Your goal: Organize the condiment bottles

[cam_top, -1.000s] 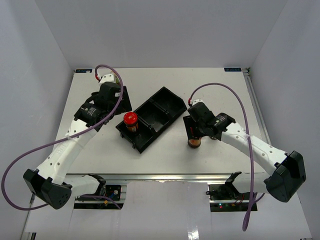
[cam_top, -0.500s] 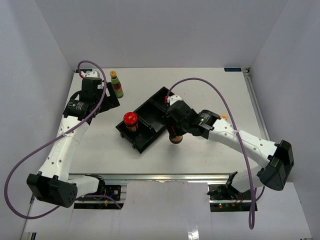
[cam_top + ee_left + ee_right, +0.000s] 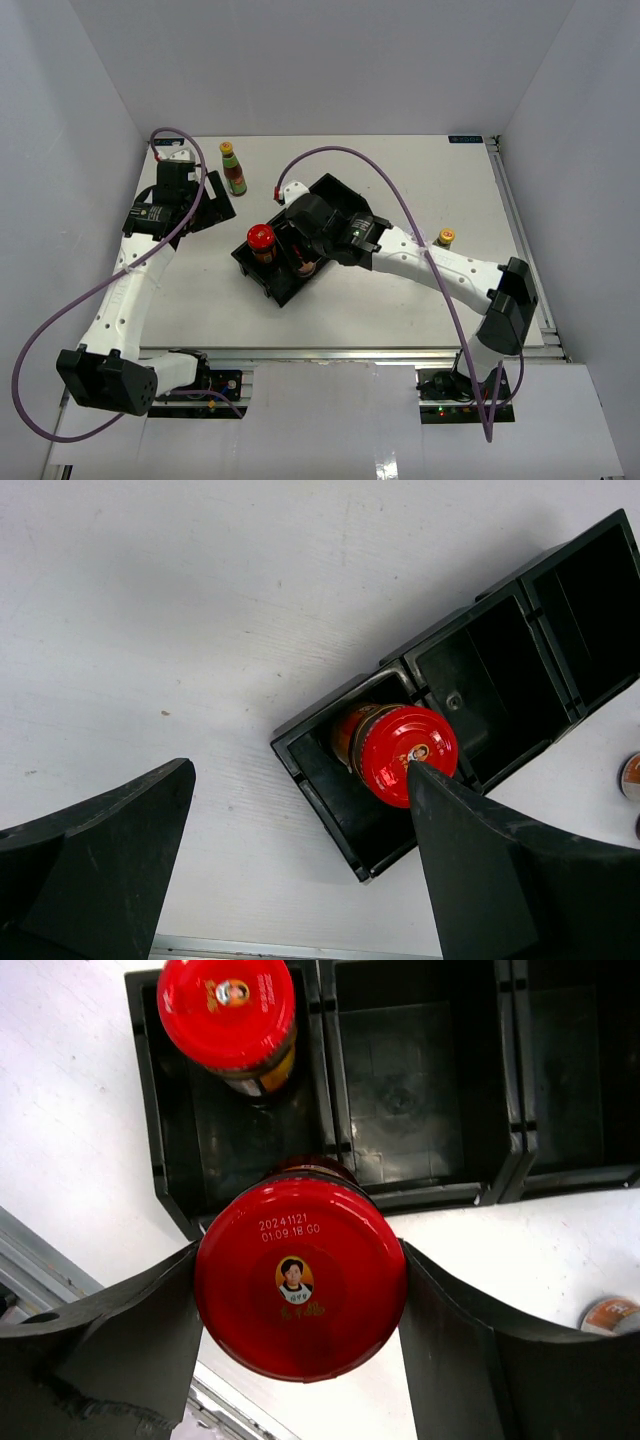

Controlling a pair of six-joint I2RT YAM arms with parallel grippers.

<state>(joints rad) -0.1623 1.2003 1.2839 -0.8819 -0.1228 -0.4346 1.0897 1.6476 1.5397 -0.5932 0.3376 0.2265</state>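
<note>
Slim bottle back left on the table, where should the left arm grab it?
Probably the red-labelled body of the bottle, below the narrow green neck, fingers level, coming from its left, where the left gripper hangs open. It stands upright and alone.

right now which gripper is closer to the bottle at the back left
Left. The left gripper is just beside the slim bottle; the right gripper holds a red-lidded jar over the tray.
</note>
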